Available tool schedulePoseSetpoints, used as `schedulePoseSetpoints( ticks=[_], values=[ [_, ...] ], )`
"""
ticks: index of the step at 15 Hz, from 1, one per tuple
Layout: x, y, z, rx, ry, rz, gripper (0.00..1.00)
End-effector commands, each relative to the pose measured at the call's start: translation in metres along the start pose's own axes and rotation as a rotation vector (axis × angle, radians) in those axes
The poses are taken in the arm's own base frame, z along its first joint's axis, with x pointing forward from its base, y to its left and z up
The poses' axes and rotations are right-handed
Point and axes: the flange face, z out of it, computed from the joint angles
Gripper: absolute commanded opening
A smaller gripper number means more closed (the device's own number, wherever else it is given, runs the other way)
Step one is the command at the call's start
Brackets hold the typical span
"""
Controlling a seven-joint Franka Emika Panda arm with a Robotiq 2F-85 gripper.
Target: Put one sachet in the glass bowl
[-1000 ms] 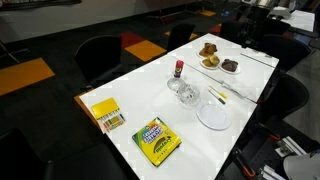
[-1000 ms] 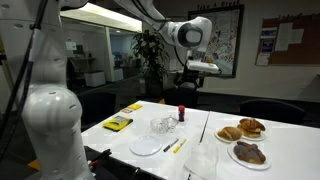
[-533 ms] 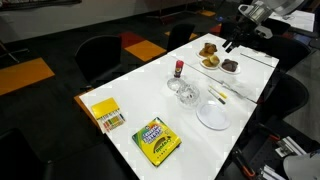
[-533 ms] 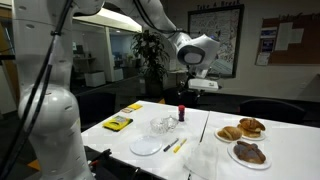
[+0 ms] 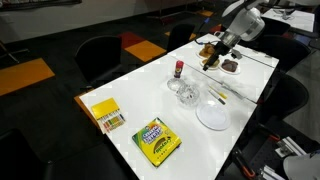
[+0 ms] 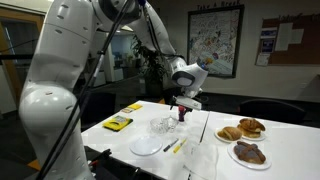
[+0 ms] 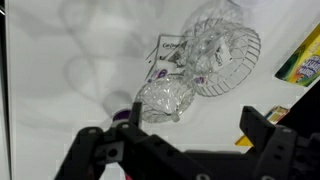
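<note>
The pincer [image 7: 172,135] is hovering, jaws spread wide and empty, over the white worktop [image 7: 60,60]. Sachets [image 7: 166,52] are lying at its 12 o'clock, just beside the glass bowl [image 7: 222,55] at 1 o'clock. The best approach is probably lowering straight, centring on one sachet's edge, avoiding glass.

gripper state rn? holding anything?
Gripper: open, jaws spread wide in the wrist view, holding nothing.
</note>
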Motion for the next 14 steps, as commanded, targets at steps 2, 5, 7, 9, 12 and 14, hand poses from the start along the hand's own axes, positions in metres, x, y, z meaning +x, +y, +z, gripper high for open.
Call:
schedulePoseSetpoints(
  ticks=[2, 5, 7, 9, 12, 14],
  values=[
    [0.012, 0.016, 0.027, -0.031, -0.082, 0.131, 1.00],
    [0.019, 0.021, 0.033, -0.042, -0.109, 0.194, 1.00],
    [0.022, 0.020, 0.039, -0.036, -0.120, 0.219, 1.00],
    [0.021, 0.020, 0.048, -0.031, -0.138, 0.236, 1.00],
    [0.019, 0.021, 0.061, -0.028, -0.166, 0.248, 1.00],
    [0.019, 0.022, 0.067, -0.054, -0.195, 0.259, 1.00]
  ],
)
